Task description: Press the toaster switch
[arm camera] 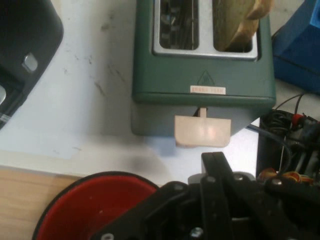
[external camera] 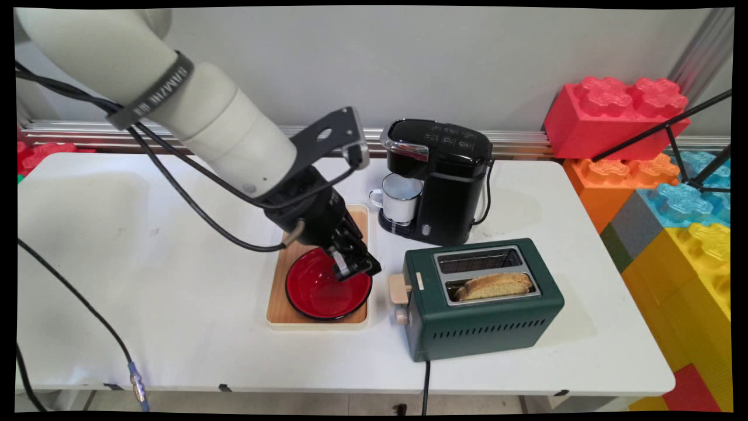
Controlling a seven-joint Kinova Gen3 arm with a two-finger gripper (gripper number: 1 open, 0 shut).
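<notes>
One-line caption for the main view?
Gripper over a red bowl on a wooden tray, beside a green toaster holding bread.

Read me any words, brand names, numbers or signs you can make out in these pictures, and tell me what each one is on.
None can be read for certain.
Dark band around the white arm: pale lettering, too blurred to read.
Small label on the green toaster: reddish print, too small to read, with an embossed triangle sign above it.
Coffee machine: pale button marks on its top, too small to read.

We see a white table (external camera: 175,327); right of the claw (external camera: 356,270) stand a green toaster (external camera: 482,318) and black coffee machine (external camera: 447,187), a wooden tray (external camera: 280,310) beneath it.
</notes>
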